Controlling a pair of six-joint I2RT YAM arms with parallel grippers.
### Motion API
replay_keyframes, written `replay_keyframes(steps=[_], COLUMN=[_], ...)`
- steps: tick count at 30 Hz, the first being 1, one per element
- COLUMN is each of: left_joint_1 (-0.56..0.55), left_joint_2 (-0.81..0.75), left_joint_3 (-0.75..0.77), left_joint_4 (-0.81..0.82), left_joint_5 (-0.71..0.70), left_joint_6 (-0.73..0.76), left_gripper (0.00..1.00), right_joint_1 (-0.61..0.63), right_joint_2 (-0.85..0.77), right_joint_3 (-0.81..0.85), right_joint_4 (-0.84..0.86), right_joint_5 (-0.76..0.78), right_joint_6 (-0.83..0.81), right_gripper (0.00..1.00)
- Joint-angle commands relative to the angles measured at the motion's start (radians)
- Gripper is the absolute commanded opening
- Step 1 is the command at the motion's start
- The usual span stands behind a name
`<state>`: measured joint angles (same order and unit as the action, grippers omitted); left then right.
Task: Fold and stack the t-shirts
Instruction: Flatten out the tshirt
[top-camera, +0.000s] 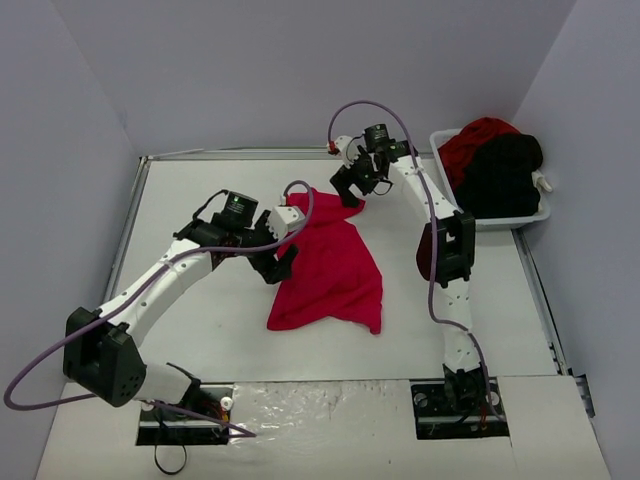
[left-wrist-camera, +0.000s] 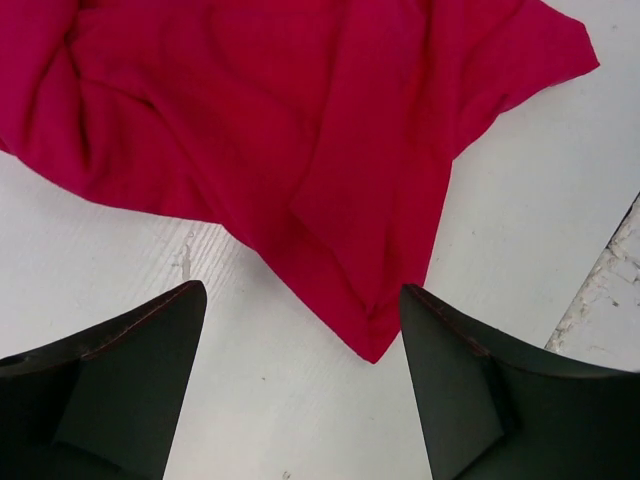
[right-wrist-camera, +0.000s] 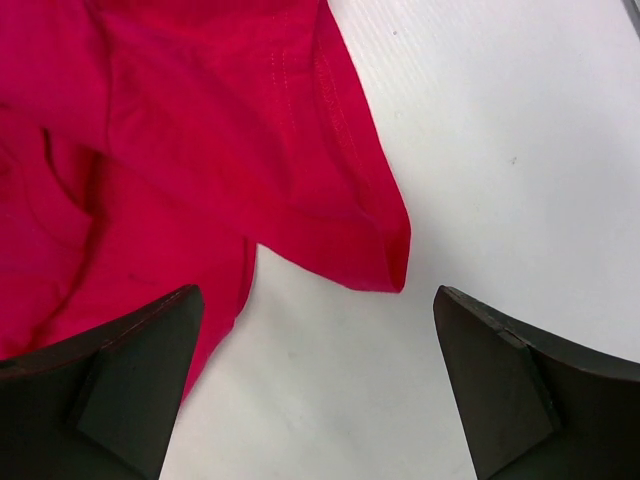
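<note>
Left tool (left-wrist-camera: 300, 290) and right tool (right-wrist-camera: 315, 292) hover wide over the rumpled red t-shirt (top-camera: 335, 265); flattening seems underway, needing corner pinches.

You've got the white plastic basket (top-camera: 505, 220) in the far right corner, sitting slightly askew. Left of the basket and nearer you, the white tabletop (top-camera: 250, 350) spreads out, with faint grain showing in your wrist views. Left of the basket, a metal rail (top-camera: 240, 155) runs along the far edge. Pale wall panels (top-camera: 300, 70) rise behind and beside the basket. Well nearer than the basket, along the front edge, a shiny crinkled sheet (top-camera: 320, 410) lies flat.
</note>
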<state>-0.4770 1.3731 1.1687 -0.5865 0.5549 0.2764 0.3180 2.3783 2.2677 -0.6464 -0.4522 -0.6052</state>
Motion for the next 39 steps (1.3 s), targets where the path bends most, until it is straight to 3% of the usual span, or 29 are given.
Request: replay_keyframes(steps=[1,11,16,17,18,20,21,22,39], left_joint_1=[-0.021,-0.092,-0.109,-0.112,-0.114,-0.117,-0.117,-0.117,-0.155], left_joint_2=[0.0,0.107,0.145,0.156,0.158,0.165,0.165,0.17,0.3], left_joint_3=[-0.003,-0.015,0.006,0.008,0.009,0.009,0.011,0.009,0.014], left_joint_4=[0.03,0.05,0.05,0.05,0.05,0.051,0.053,0.054,0.059], left_joint_5=[0.031,-0.021,-0.047,-0.047,-0.049,-0.049,-0.047,-0.05,-0.069], left_joint_6=[0.021,0.041,0.044,0.044,0.043,0.043,0.041,0.041,0.069], left_gripper=[0.77,0.77,0.77,0.77,0.77,0.77,0.77,0.77,0.8], right_joint_1=[0.009,0.004,-0.003,-0.005,-0.005,-0.007,-0.008,-0.008,-0.06], right_joint_2=[0.047,0.145,0.176,0.177,0.174,0.173,0.171,0.168,0.006], right_joint_3=[0.075,0.112,0.102,0.095,0.086,0.067,0.062,0.05,-0.08], right_joint_4=[-0.022,-0.019,-0.021,-0.021,-0.021,-0.019,-0.019,-0.018,-0.016], right_joint_5=[0.007,0.035,0.026,0.02,0.017,0.017,0.015,0.014,0.02], right_joint_6=[0.027,0.027,0.024,0.018,0.013,0.01,0.009,0.005,-0.01], right_gripper=[0.96,0.96,0.83,0.78,0.55,0.31,0.12,0.01,0.0])
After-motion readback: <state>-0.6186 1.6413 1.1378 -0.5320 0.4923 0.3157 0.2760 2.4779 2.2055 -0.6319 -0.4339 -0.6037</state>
